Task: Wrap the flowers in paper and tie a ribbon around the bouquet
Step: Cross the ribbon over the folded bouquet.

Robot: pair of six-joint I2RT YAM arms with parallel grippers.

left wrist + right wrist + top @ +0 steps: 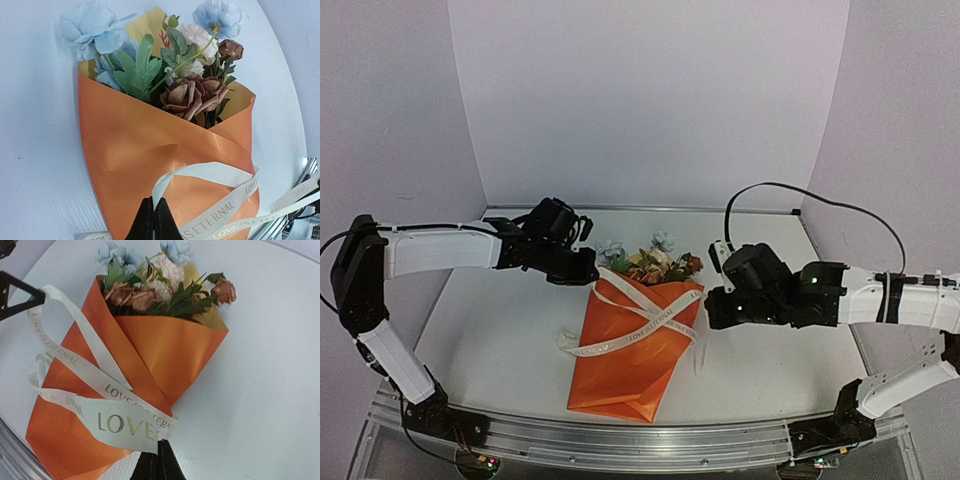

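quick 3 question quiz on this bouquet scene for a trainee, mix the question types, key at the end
1. True or false: the ribbon is already tied in a finished bow around the bouquet.
2. Multiple choice: what is the left gripper pinching? A) a flower stem B) the ribbon C) nothing, its jaws are wide open
3. Fill in the blank: the paper shows ____ on its outer face and yellow inside the rim.

Key: 1 false, it only lies looped loosely across the front; 2 B; 3 orange
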